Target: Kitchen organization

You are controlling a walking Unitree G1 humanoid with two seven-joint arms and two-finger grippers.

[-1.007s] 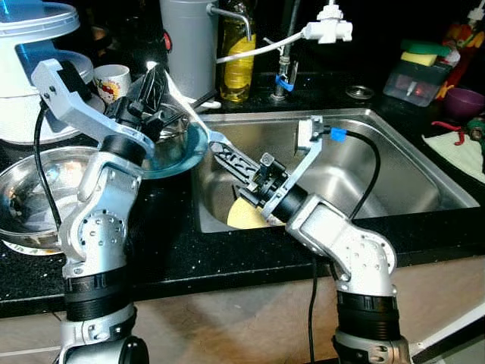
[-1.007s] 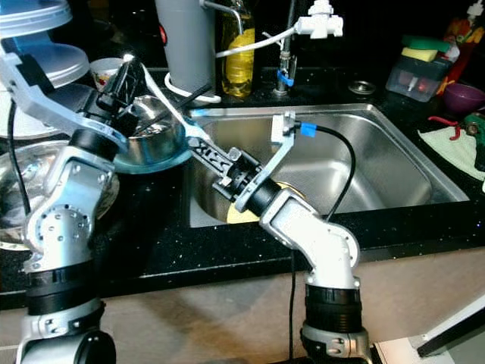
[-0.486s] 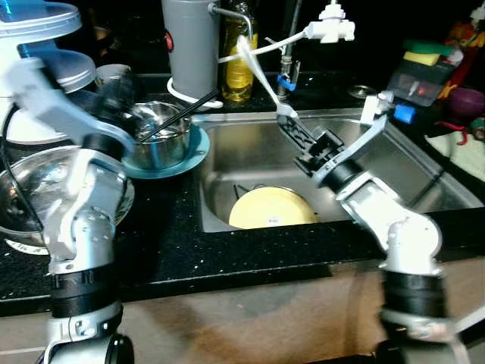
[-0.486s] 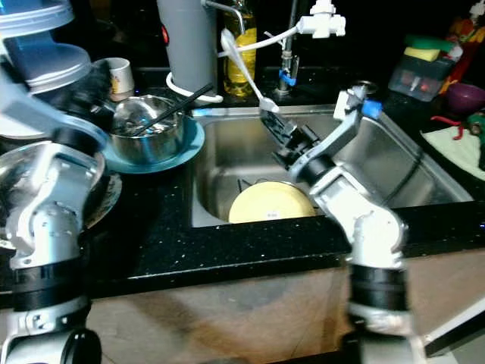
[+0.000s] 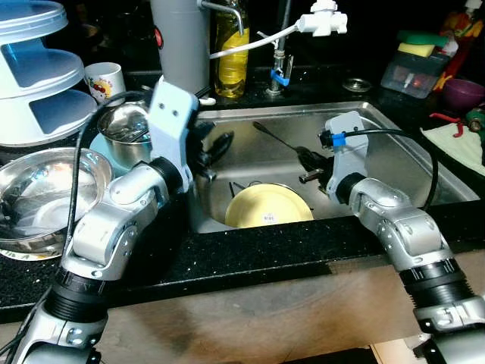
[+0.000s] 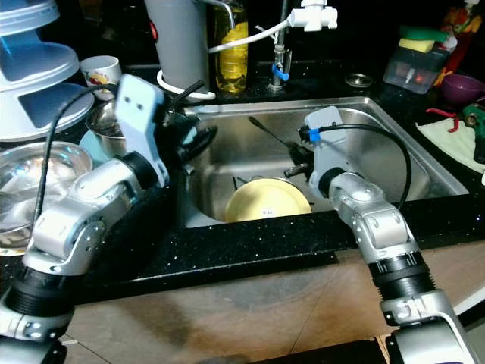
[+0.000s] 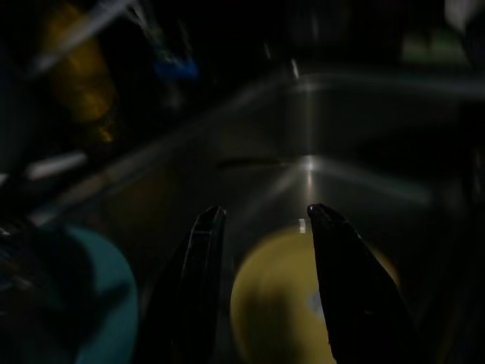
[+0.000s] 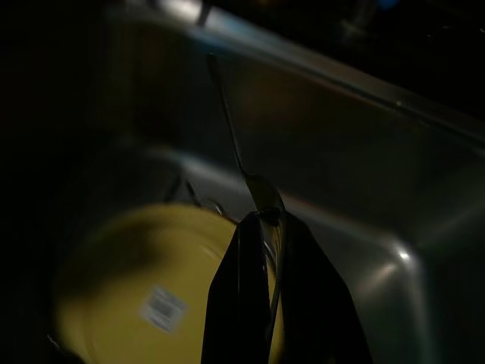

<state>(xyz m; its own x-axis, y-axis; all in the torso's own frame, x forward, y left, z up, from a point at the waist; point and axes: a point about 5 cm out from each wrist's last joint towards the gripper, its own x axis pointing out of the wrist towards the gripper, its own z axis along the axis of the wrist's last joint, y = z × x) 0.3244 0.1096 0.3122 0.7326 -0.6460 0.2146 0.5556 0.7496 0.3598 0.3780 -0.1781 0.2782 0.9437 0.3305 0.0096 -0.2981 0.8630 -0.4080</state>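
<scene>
The right gripper is hanging low inside the sink, its 2 black fingers pinched together on the bowl end of a spoon, so it is holding that spoon firmly with no gap showing. The spoon's long handle is running away from the fingertips, up and back toward the far wall of the sink on the robot's left, so the long axis is lying nearly in line with the gripper's own reach. Just below and slightly to the left of those fingertips, a yellow plate is leaning at the sink's bottom, near but not touching the spoon as far as can be judged. The left gripper is hovering over the sink's left rim with its 2 fingers spread moderately apart and gripping nothing; the plate is lying straight ahead of and beneath it. Behind that arm, a steel pot is sitting on a teal plate on the counter. The right arm looks nearer to any spot for the spoon inside the sink; the left appears better placed for the plate.
</scene>
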